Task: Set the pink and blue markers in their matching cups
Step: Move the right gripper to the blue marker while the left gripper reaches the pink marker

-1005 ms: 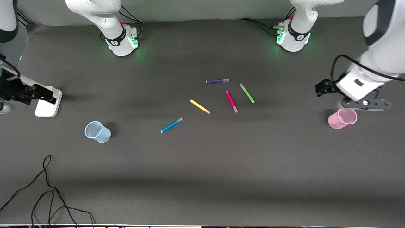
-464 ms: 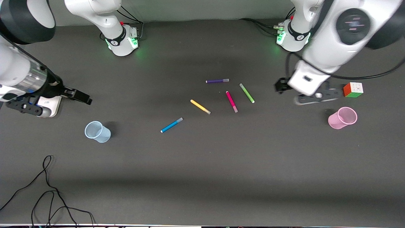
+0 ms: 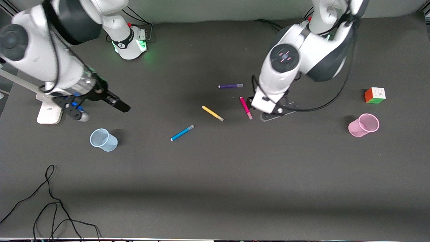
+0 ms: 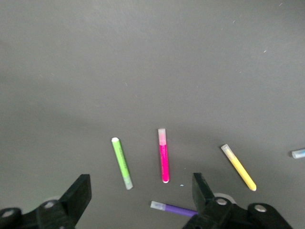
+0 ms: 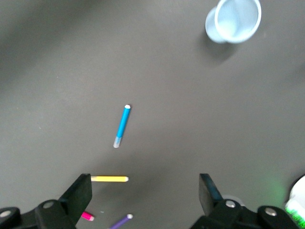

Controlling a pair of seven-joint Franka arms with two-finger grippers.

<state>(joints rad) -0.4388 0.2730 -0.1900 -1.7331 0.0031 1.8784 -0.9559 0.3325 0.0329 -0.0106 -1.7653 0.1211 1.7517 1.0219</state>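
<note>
The pink marker [image 3: 246, 108] lies mid-table, and the blue marker [image 3: 182, 132] lies nearer the camera, toward the right arm's end. The pale blue cup [image 3: 102, 139] stands upright at the right arm's end. The pink cup [image 3: 363, 125] stands at the left arm's end. My left gripper [image 3: 251, 101] hovers open and empty over the pink marker [image 4: 163, 157] and green marker [image 4: 121, 163]; it shows open in its wrist view [image 4: 140, 193]. My right gripper [image 3: 121, 105] hovers open and empty over bare mat near the blue cup [image 5: 233, 20]. Its wrist view [image 5: 145, 195] shows the blue marker [image 5: 122, 125].
A yellow marker [image 3: 212, 113] and a purple marker [image 3: 230, 86] lie near the pink one. The left arm hides the green marker in the front view. A colour cube [image 3: 375, 95] sits by the pink cup. A white stand [image 3: 49, 112] and loose cables [image 3: 50, 201] are at the right arm's end.
Both arms swung in from the table's ends toward the middle. The left hand now covers the green marker in the front view, and the cube is uncovered. No marker or cup moved.
</note>
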